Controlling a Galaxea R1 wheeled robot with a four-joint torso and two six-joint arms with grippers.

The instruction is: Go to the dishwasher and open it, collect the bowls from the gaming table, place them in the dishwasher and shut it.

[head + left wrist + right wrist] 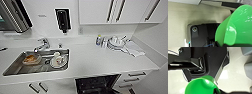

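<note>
The dishwasher stands open under the white bench. A green bowl fills the left wrist view; whether either hand clamps it, I cannot tell.

Counted on the counter and at the wrist cameras

One sink with one tap, one open dishwasher, one wall dispenser and one folded cloth; each wrist view shows one lime green bowl. The stacked dishes cannot be counted.
</note>
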